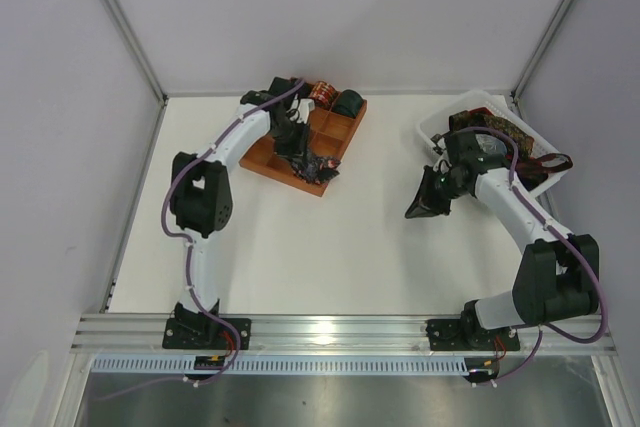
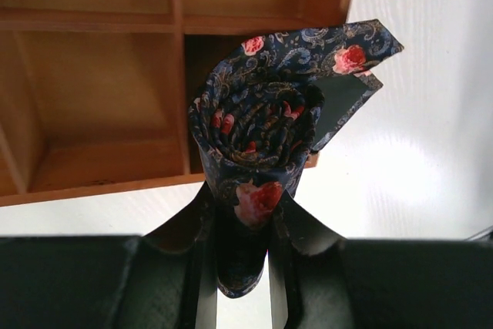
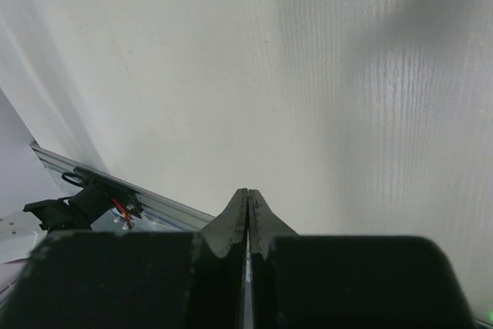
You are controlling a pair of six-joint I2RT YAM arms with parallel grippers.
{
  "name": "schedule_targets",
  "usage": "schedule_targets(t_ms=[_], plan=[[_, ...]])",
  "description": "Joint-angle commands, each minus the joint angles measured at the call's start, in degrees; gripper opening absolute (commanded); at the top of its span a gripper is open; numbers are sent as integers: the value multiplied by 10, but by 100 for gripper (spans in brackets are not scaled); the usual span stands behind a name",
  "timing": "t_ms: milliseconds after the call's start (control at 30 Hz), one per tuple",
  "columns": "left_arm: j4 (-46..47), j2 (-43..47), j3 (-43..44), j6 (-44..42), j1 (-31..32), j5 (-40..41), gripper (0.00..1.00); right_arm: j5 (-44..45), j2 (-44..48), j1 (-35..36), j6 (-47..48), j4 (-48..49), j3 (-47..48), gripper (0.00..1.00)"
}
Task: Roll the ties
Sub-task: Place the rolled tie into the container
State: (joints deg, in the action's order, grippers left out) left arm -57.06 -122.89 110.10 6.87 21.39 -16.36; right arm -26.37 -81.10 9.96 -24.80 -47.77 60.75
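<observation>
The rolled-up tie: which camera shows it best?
Left wrist view: the rolled tie is mid-frame, coil and rose print clear, pinched in the left end effector. Top external view shows only a small dark bundle at the tray's edge. Right wrist view shows none.

White table (image 1: 330, 247), pale walls (image 1: 350, 7) (grey, perhaps lilac), metal rail (image 1: 340, 332) front.

Two arms (image 1: 500, 197) are counted, one gridded tray (image 1: 340, 132) and one white bin (image 1: 432, 127); at least three coiled ties (image 1: 322, 94) are made out.
</observation>
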Motion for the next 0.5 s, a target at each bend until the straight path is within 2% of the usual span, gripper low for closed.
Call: schedule_targets(t_ms=[0, 267, 467], plan=[[-9, -19, 39, -19, -5, 34, 0, 4, 10, 9, -7, -4, 0, 4], [-10, -63, 56, -10, -1, 48, 1, 11, 23, 13, -6, -11, -21, 4], [5, -53, 29, 24, 23, 163, 0, 12, 24, 12, -8, -7, -40, 4]])
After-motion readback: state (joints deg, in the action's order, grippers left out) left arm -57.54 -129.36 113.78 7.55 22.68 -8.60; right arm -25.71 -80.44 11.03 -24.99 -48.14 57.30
